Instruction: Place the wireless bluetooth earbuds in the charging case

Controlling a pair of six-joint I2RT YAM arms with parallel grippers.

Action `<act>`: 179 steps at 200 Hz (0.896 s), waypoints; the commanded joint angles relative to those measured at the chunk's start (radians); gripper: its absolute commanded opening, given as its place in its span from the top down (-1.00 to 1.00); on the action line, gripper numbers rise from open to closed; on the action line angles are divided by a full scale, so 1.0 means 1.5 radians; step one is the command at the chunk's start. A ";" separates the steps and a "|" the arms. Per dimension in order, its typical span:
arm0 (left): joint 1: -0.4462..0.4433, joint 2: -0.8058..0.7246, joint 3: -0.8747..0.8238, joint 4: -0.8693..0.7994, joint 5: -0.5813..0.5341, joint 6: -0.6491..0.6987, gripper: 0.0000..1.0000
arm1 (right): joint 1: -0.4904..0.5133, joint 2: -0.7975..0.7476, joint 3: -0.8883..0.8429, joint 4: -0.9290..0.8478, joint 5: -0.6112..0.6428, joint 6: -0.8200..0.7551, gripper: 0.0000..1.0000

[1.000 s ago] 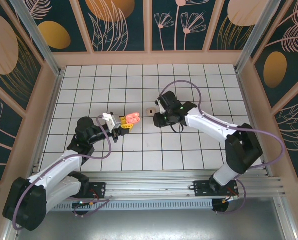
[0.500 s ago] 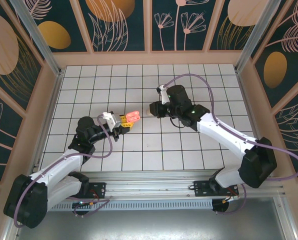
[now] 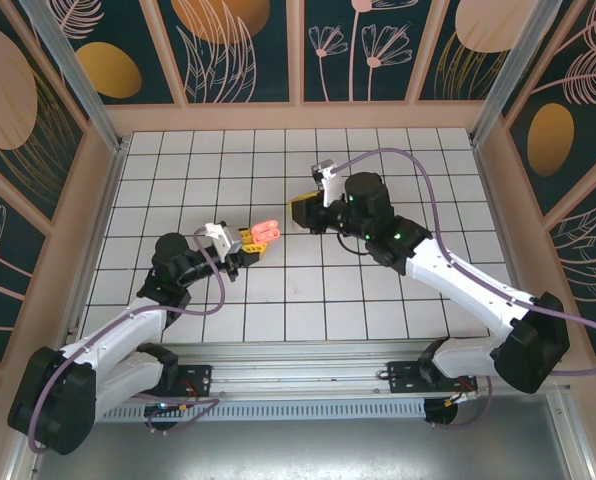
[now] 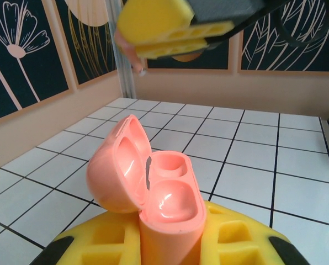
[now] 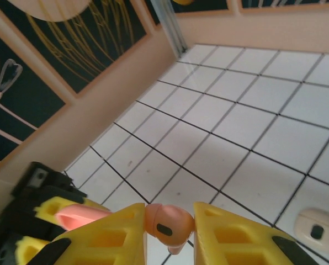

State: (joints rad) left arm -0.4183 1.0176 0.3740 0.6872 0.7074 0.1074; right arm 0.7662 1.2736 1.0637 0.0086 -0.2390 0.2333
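The charging case (image 4: 170,204) is salmon-pink. It stands upright in my left gripper (image 4: 170,245), which is shut on its body between yellow pads (image 4: 98,243). Its lid (image 4: 117,171) hangs open to the left, and both wells are bare. From above, the case (image 3: 266,231) sits left of centre, with the left gripper (image 3: 250,241) to its left. My right gripper (image 5: 169,226) is shut on a pink earbud (image 5: 173,218), which hangs in the air. From above, the right gripper (image 3: 303,212) is just right of the case. A cream holder with a dark hole lies on the tiles.
The white gridded table (image 3: 378,290) is walled by a beige rim (image 3: 298,117) and dark patterned panels. In the left wrist view, the right gripper's yellow pads (image 4: 159,27) hover above and behind the case. The left arm's black wrist (image 5: 37,193) shows low in the right wrist view.
The right gripper has risen with the pink earbud and swung back and left, closer to the case. The left gripper and case have stayed put.
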 commanded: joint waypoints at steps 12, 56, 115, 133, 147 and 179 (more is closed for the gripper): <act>-0.003 0.002 0.003 0.036 -0.004 -0.011 0.80 | 0.016 -0.027 -0.025 0.081 -0.032 -0.039 0.53; -0.003 0.001 0.001 0.053 0.005 -0.009 0.80 | 0.039 -0.040 -0.050 0.138 -0.079 -0.059 0.53; -0.003 -0.005 -0.002 0.073 0.018 -0.022 0.80 | 0.060 -0.025 -0.061 0.148 -0.090 -0.084 0.52; -0.003 -0.009 -0.002 0.076 0.025 -0.025 0.80 | 0.060 -0.020 -0.062 0.148 -0.073 -0.092 0.52; -0.003 -0.013 -0.002 0.076 0.026 -0.026 0.80 | 0.060 -0.014 -0.063 0.154 -0.068 -0.094 0.52; -0.003 -0.018 -0.002 0.076 0.026 -0.027 0.79 | 0.060 0.003 -0.062 0.159 -0.081 -0.089 0.53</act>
State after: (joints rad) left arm -0.4183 1.0103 0.3740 0.7586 0.7246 0.0811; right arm 0.8494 1.2560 0.9852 0.1955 -0.3614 0.1127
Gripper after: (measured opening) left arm 0.198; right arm 0.241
